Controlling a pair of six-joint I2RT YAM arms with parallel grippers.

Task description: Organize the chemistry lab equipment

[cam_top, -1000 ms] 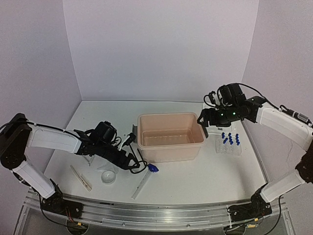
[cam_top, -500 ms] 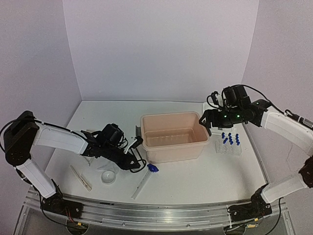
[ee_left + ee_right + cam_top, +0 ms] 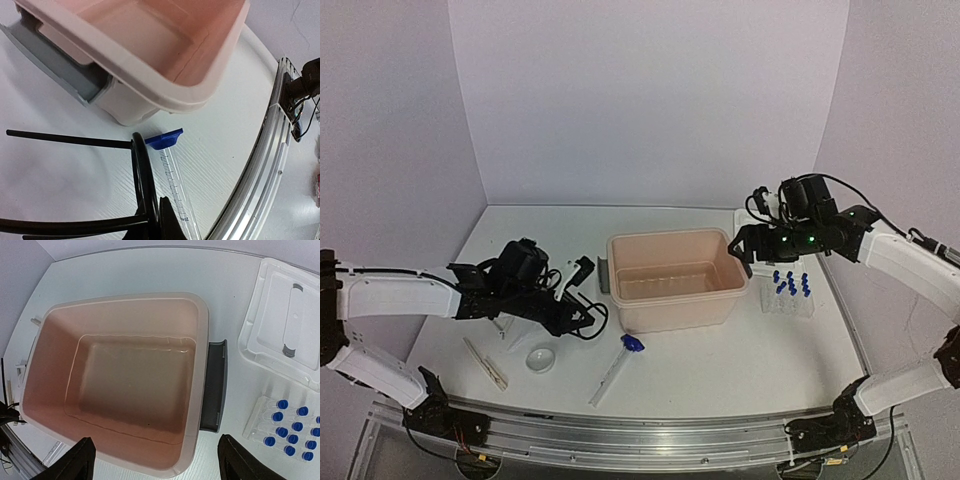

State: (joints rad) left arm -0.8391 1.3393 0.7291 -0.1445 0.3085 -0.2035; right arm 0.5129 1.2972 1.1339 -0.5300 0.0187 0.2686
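My left gripper (image 3: 577, 317) (image 3: 159, 212) is shut on the black wire ring stand (image 3: 587, 300) (image 3: 141, 175), just left of the beige tub (image 3: 665, 238). A clear graduated tube with a blue foot (image 3: 617, 363) (image 3: 174, 180) lies right beside the stand. The clear funnel (image 3: 541, 357) and the wooden clamp (image 3: 486, 363) lie on the table in front of the left arm. My right gripper (image 3: 744, 250) (image 3: 157, 465) hangs open over the tub's right end with nothing between its fingers. The clear rack of blue-capped tubes (image 3: 788, 292) (image 3: 287, 427) stands right of the tub.
The tub (image 3: 202, 355) stands mid-table, empty inside, with a grey handle clip (image 3: 214, 385) at each end. A clear white lid (image 3: 282, 320) lies flat behind the tube rack. The metal rail (image 3: 620, 432) runs along the table's near edge.
The left gripper has shut on the ring stand and risen a little with it. The tub has shifted slightly right. The right gripper has barely moved.
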